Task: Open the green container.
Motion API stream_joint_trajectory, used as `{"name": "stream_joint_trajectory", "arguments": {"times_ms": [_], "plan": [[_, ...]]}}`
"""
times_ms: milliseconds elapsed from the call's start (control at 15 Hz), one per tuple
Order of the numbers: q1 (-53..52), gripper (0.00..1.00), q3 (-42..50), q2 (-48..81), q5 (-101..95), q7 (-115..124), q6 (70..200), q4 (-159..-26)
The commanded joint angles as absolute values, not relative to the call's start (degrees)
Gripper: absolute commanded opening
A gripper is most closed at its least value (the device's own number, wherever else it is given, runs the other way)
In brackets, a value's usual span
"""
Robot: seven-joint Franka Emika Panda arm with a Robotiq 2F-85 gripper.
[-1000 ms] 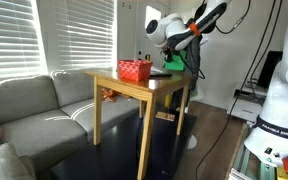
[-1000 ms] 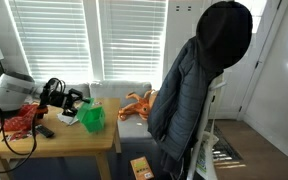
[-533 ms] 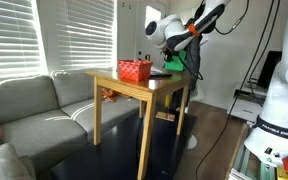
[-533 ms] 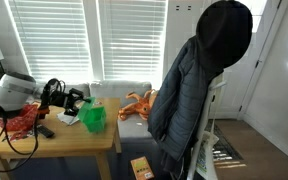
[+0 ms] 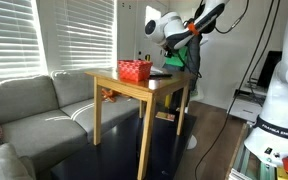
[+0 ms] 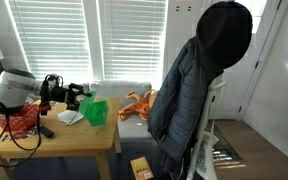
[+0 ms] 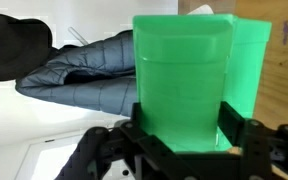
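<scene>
The green container fills the wrist view as a bright green boxy shape, with a second green part behind it on the right. My gripper is shut on it, one black finger on each side. In an exterior view the green container sits at the tip of my gripper above the wooden table. In an exterior view it shows as a green patch under the gripper. I cannot tell whether lid and body are apart.
A red mesh basket stands on the table, also seen behind the arm. A white object and a black remote lie on the table. A dark jacket hangs to the right. A grey sofa is beside the table.
The green container has risen slightly and shifted away from the arm's base. The arm has lifted a little with it.
</scene>
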State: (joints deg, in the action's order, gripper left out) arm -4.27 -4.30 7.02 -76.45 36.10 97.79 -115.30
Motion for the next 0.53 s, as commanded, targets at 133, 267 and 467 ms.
{"name": "stream_joint_trajectory", "arguments": {"times_ms": [133,267,467], "plan": [[-5.23,0.50,-4.54,8.16,-79.89,36.42,93.15,-114.52],[-5.60,0.50,-4.50,9.33,-81.52,37.42,90.40,-114.11],[-5.28,0.50,-4.75,9.02,-80.05,35.92,92.89,-114.48]]}}
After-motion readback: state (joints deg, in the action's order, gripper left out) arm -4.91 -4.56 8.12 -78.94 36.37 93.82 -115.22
